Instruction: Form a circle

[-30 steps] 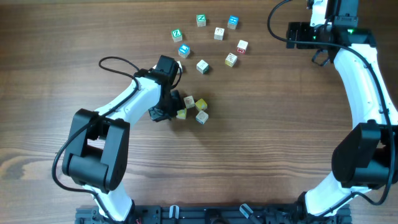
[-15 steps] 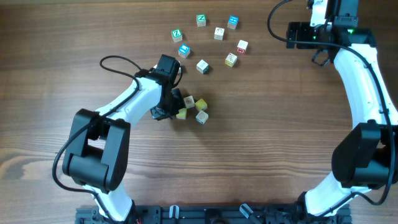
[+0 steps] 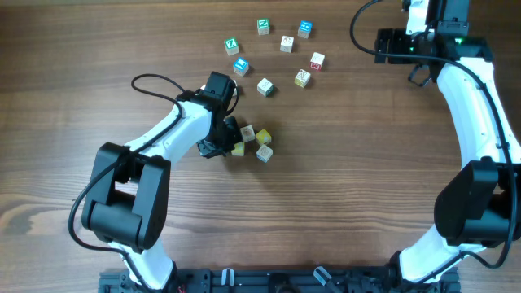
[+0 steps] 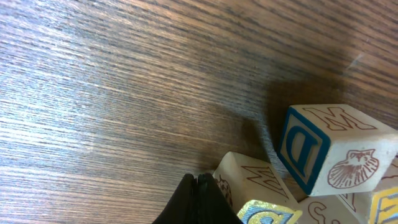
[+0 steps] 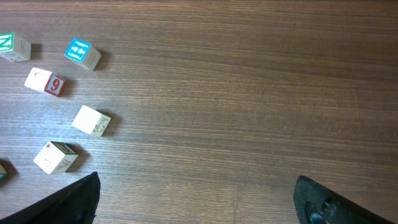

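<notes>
- Table [image 3: 350,195] of brown wood grain carries both arms and all the blocks.
- The circle [image 3: 253,143] lies left of the table's middle. It is a tight clump of small cream and yellow cubes, four countable from overhead, touching or nearly so.
- The left gripper [image 3: 229,138] is clenched, its dark tips pressed together with nothing between them. It sits low at the clump's left edge.
- In the left wrist view the closed fingertips [image 4: 198,198] stand just beside a cream cube [image 4: 247,179] with a brown M on top. Whether they touch it cannot be told.
- Right of that cube sits a D block [image 4: 329,149]: blue-framed D on one side, a brown shell on another, an M on top. A yellow face [image 4: 268,213] shows at the bottom edge of that view.
- The right gripper [image 5: 196,199] is released, jaws spread wide and empty. It hangs over bare wood at the far right, well apart from the circle.
- At least nine loose blocks [image 3: 286,43] with green, blue, red and white faces lie spread in a wide ring behind the circle. The nearest one, a white block [image 3: 264,86], is near but not touching it.
</notes>
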